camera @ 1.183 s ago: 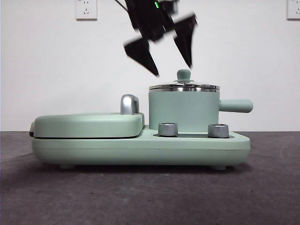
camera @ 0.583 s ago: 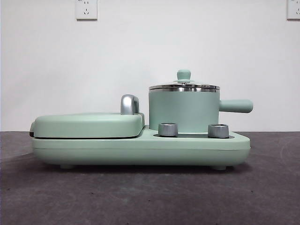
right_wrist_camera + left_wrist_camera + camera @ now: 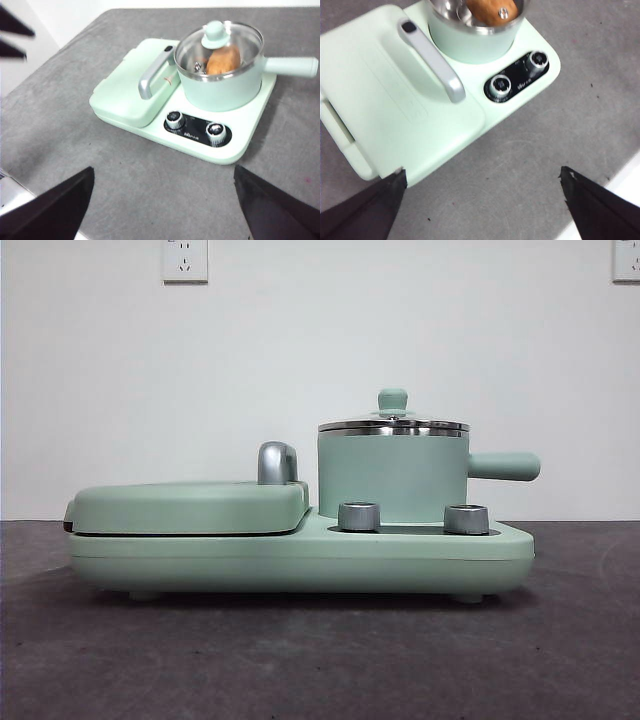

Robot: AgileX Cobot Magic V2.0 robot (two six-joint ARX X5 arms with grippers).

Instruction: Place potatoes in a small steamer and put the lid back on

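Evenly and brightly lit throughout, apparently from overhead, with no hard shadows. In the front view, sharp focus on the appliance base [image 3: 300, 560]; only a soft, dim shadow beneath it on the table [image 3: 320, 660], and bright glints along the steel rim of the lid [image 3: 393, 426] and on the chrome handle [image 3: 277, 462]. In the left wrist view, mild softness overall, left gripper [image 3: 482, 200] tips blurred at 7 and 4 o'clock. In the right wrist view, washed-out brightness toward 11 o'clock, glare on the glass, right gripper [image 3: 162, 200] edges fuzzy at 7 and 5 o'clock.
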